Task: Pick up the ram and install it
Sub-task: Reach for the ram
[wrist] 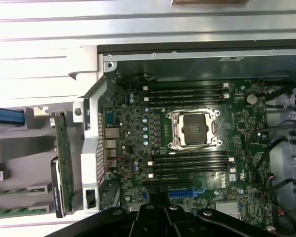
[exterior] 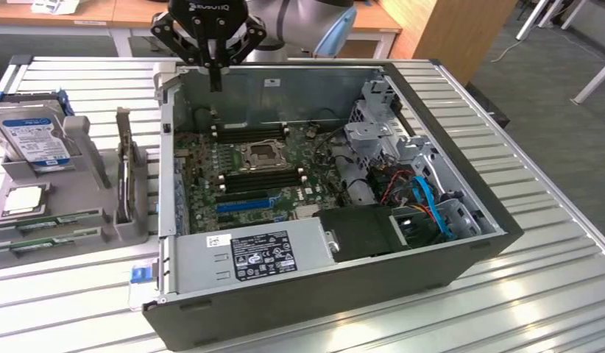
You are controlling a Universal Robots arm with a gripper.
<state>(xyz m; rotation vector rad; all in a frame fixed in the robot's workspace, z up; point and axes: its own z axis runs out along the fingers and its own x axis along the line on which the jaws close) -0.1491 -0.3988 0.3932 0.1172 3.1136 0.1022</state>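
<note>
Beside the open computer case (exterior: 282,312), on the exterior view's left, a hard drive (exterior: 32,140) stands in a gray holder (exterior: 106,234). The ram (exterior: 57,220) (wrist: 15,191), a thin green stick, lies flat there too. The robot's black end effector (exterior: 216,83) (wrist: 163,219) hangs above the case's far wall, its fingers pressed together, well apart from the ram. Inside the case, the motherboard (exterior: 313,151) (wrist: 133,128) shows long black memory slots (exterior: 261,179) (wrist: 190,160). The case sits on a slatted metal surface (exterior: 538,294).

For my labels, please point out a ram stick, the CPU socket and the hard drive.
ram stick (exterior: 69,218): exterior view, green board's middle.
CPU socket (exterior: 260,154): exterior view, socket centre.
hard drive (exterior: 32,140): exterior view, its label.
</note>
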